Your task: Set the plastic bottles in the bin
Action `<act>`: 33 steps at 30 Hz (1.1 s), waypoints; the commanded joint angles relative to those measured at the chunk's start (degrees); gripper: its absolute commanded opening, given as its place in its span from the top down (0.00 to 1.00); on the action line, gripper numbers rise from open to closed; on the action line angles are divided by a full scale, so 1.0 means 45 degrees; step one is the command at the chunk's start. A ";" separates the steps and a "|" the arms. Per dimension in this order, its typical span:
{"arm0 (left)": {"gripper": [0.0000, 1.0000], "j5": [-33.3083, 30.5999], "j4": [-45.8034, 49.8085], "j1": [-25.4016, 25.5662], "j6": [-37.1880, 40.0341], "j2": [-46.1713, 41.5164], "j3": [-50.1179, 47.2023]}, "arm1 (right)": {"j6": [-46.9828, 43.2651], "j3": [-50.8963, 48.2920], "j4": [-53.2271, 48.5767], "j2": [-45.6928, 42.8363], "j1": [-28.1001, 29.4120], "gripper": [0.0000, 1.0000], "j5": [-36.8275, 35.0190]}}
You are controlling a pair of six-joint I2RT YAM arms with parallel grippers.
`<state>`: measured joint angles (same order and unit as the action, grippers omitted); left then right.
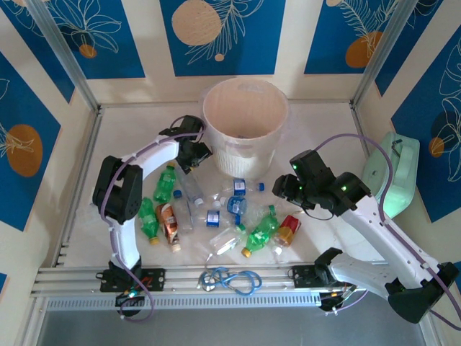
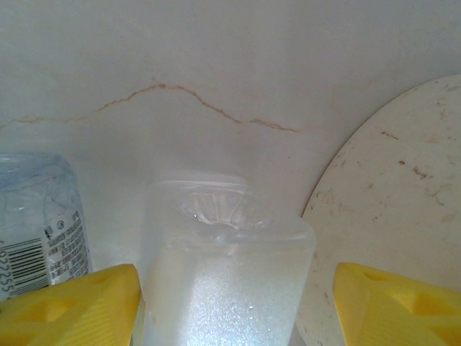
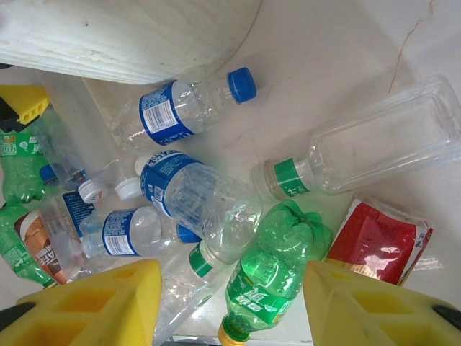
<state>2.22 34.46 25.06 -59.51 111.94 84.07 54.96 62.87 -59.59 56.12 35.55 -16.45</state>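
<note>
Top view: clear blue-capped, green and brown plastic bottles (image 1: 216,216) lie scattered on the table (image 1: 122,137) before the cream ribbed bin (image 1: 245,155).

Left wrist: the left gripper (image 2: 235,272) straddles a clear bottle (image 2: 230,310), not clamped.

Right wrist: the right gripper (image 3: 232,265) gapes above a crumpled green bottle (image 3: 277,270).

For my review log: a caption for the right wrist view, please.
Right gripper open above scattered clear, green and red plastic bottles, bin at upper left.

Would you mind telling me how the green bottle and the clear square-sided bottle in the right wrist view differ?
The green bottle is tinted and round; the clear square-sided bottle is colourless and boxy. The green bottle is crumpled; the clear one is not crushed. Both lie on their sides on the table, outside the bin.
</note>
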 commanded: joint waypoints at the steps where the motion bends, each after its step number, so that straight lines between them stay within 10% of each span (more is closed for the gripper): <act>1: 0.31 -0.0351 0.0662 0.0114 0.0332 0.0560 0.0050 | 0.0073 0.0344 -0.0268 0.0010 0.0030 0.45 0.0015; 22: 0.27 -0.1396 0.2047 0.0232 0.1342 0.1458 0.0448 | 0.0055 0.0383 -0.0429 -0.0127 -0.0085 0.45 -0.0075; 33: 0.48 -0.0884 0.1662 0.0266 0.1355 0.1530 0.0488 | 0.0050 0.0501 -0.0644 -0.0317 -0.0107 0.45 -0.0294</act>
<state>-1.72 38.63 26.02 -54.43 117.49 87.53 54.92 63.64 -60.97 56.03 35.38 -16.71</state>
